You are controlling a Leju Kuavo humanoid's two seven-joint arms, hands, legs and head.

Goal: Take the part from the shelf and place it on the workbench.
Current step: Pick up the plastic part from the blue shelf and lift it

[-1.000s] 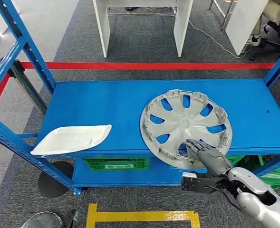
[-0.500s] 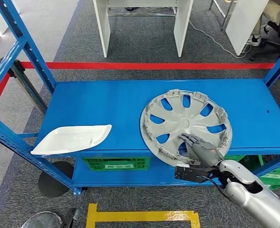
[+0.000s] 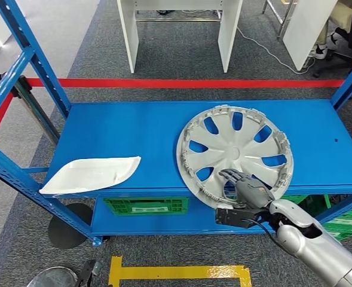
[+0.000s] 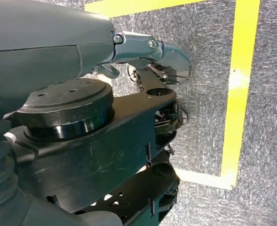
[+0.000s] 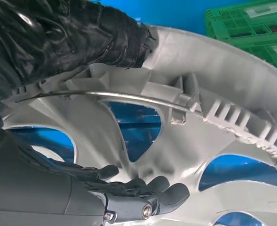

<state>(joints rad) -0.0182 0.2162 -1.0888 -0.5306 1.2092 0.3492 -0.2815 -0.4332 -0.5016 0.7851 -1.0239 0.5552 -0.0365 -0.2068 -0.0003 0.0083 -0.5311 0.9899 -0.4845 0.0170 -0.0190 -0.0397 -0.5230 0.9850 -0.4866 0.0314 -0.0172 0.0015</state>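
Note:
A silver hubcap (image 3: 237,149) lies on the blue shelf (image 3: 119,128), right of the middle, its near edge hanging over the shelf's front. My right hand (image 3: 246,188) grips that near rim from below and in front. In the right wrist view the dark thumb lies across one side of the hubcap (image 5: 236,61) rim, and the fingers (image 5: 158,195) curl on the spoked face. My left hand (image 4: 59,37) hangs over the floor, one grey digit stretched out with nothing in it.
A flat white plastic part (image 3: 90,174) lies at the shelf's front left. Green crates (image 3: 140,206) sit on the level below. Blue uprights (image 3: 29,54) frame the shelf. Red floor tape (image 3: 187,83) and white table legs (image 3: 128,36) lie beyond; yellow tape (image 3: 178,272) marks the floor near me.
My right hand slid left along the hubcap's near rim and closed around it. The hubcap has shifted a little and its far edge now sits slightly further back.

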